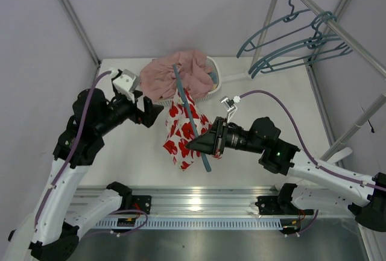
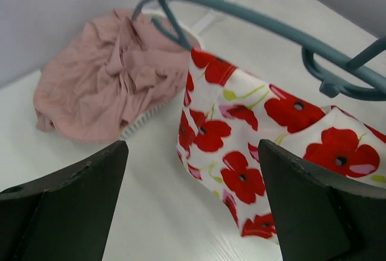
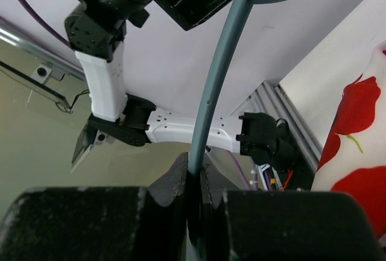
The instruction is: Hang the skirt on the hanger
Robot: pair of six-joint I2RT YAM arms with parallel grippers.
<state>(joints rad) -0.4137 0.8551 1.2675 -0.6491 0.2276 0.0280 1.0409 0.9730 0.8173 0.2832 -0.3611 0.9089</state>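
Skirt (image 1: pixel 181 131): hangs in loose folds off one arm of the hanger (image 1: pixel 192 122), mid-table, just in front of the pink garment (image 1: pixel 178 74).
Right gripper (image 3: pixel 194 173): clenched on the hanger's thin rod.
Left gripper (image 1: pixel 152 109): jaws spread wide, empty, just beside the skirt's edge.
Handling: the cloth looks light, soft and floppy, likely to slide along the smooth hanger; the hanger looks stiff.
Hold: best pinched at the top hem near the hanger, not at the dangling lower folds.
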